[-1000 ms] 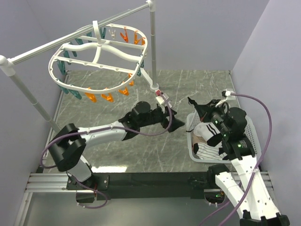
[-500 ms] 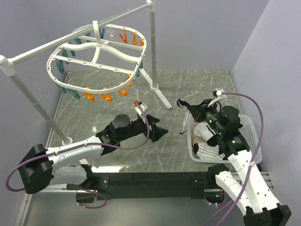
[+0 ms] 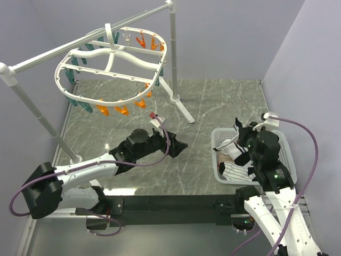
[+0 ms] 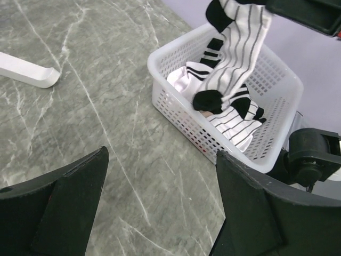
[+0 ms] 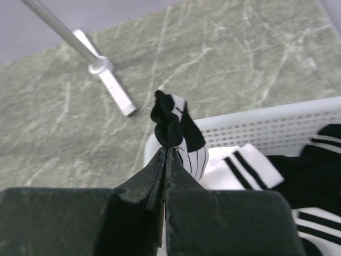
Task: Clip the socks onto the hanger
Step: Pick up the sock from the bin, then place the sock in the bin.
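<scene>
Basket (image 4: 176, 101) sits directly under right claw (image 5: 166, 153), which is pinched fully closed on striped sock (image 5: 171, 125) near its black end. The sock dangles from the claw down among other socks (image 4: 234, 120). Left claw (image 4: 160, 162) is spread wide with nothing between its fingers, well above marble table (image 4: 80, 80), facing the basket. Hanger (image 3: 112, 61) hangs on rail (image 3: 53, 53), high and well left of both claws.
</scene>
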Controlling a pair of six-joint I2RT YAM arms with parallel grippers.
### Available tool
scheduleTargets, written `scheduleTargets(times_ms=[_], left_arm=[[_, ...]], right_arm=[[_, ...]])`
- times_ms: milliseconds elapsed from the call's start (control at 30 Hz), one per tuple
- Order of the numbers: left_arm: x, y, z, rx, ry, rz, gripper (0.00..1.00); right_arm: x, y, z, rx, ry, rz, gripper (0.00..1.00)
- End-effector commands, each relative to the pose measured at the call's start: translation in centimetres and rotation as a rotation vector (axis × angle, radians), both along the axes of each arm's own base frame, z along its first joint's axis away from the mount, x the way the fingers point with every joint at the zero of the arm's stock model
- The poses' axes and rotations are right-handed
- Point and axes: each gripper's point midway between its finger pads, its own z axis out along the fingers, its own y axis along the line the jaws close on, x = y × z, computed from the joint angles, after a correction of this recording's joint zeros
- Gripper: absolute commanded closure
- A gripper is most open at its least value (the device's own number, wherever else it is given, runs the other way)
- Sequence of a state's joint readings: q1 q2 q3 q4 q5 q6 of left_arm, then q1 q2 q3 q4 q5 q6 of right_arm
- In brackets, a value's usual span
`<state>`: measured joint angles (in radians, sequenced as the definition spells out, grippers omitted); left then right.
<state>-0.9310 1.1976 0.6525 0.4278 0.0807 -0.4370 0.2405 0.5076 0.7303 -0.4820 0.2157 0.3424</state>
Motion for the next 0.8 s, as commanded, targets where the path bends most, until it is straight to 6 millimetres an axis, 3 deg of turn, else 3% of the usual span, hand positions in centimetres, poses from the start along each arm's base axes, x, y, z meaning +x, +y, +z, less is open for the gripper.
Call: scheduleTargets(times_ms=[0,33,100,200,400,433,600,767], left_arm=[[1.0,0.4,0.3,-0.022,-0.001,0.037,0.12],[1.2,0.6,0.4,-0.026,-0.001,0.045,0.12],[1.4,0.7,0.2,-0.027,0.001,0.047,0.12],[1.9,0.9,-0.1,-0.024,0.008,0.057,0.12],[2.3,1.2,-0.7,-0.004,0.015,0.062,0.12],[2.4,1.3,-0.6,-0.004,0.013,0.067,0.12],[2.8,2.1,-0.8,0.005,0.008,0.093,0.12],[3.0,2.7,-1.1,0.004,0.007,0.110,0.12]], right_arm=[[0.4,-2.2,2.9,-0.111,-0.027,-0.083,1.00],[0.3,-2.7,4.3,-0.125,-0.048,-0.103,1.00],[0.4,-3.1,5.1,-0.176,-0.052,-0.108,1.00],[0.7,-1.4,5.0,-0.222,-0.058,0.021,1.00],[1.4,3.4,0.8,-0.163,-0.047,0.273,1.00],[1.5,4.6,-0.8,-0.153,-0.041,0.338,1.00],[1.5,5.3,-5.1,-0.227,-0.032,0.391,1.00],[1.4,6.4,-6.5,-0.246,0.012,0.450,1.00]])
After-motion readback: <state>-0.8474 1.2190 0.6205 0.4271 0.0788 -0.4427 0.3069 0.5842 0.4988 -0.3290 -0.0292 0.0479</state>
